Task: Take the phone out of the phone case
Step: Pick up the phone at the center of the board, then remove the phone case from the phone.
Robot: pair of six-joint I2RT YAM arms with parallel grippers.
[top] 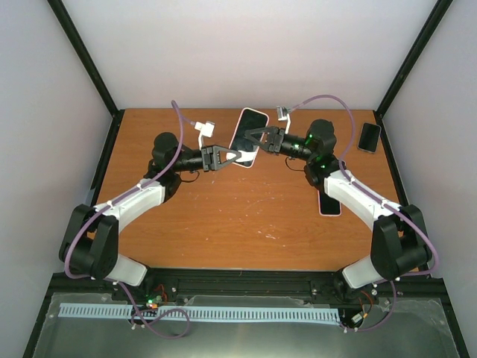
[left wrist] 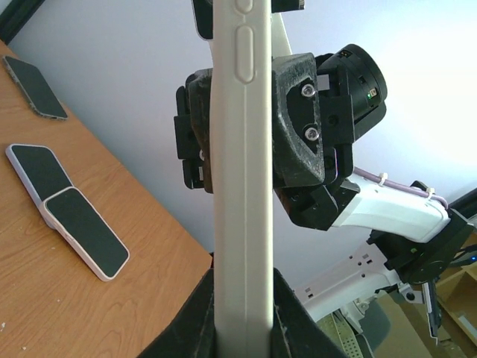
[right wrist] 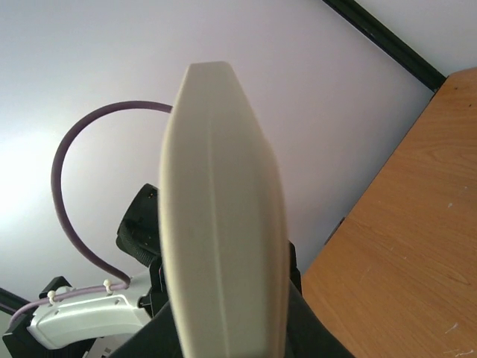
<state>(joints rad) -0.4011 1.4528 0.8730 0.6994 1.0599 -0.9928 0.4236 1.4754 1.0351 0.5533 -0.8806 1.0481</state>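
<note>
The phone [top: 248, 131], dark screen up, sits in a pale white phone case [top: 241, 159] and is held in the air above the back middle of the table. My left gripper [top: 235, 156] is shut on the case's near lower end. In the left wrist view its fingers press both sides of the case's edge [left wrist: 242, 186], where the side buttons show. My right gripper [top: 251, 139] comes in from the right and is shut across the case's middle. The right wrist view shows only the case's rounded end [right wrist: 223, 224] between that gripper's fingers [right wrist: 305, 328].
A dark phone [top: 369, 137] lies at the table's back right. Another phone in a pale case [top: 329, 203] lies partly under the right arm. The left wrist view shows two overlapping cased phones [left wrist: 86, 233] and a third phone [left wrist: 36, 88] on the wood.
</note>
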